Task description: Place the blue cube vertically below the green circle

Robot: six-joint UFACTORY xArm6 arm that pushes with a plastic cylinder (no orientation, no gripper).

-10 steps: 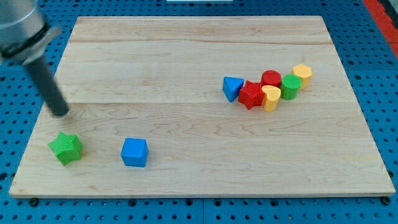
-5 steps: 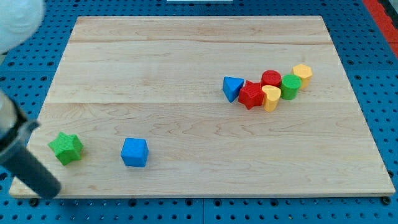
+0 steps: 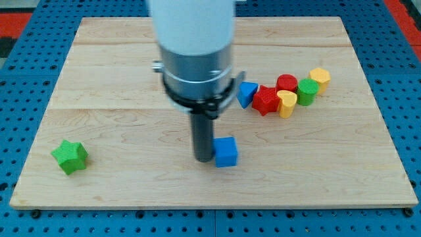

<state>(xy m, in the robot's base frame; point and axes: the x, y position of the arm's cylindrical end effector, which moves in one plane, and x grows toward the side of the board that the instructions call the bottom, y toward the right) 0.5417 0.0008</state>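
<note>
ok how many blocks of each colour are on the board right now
blue: 2, cube and triangle
green: 2, star and cylinder
red: 2, star-like block and cylinder
yellow: 2
total: 8

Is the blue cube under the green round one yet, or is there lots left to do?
Partly done. The blue cube has slid from near the green star to the board's middle. My tip is right against its left side, pushing. What's left: the green circle sits farther toward the view's right, so the cube must travel right until it's straight below it.
</note>
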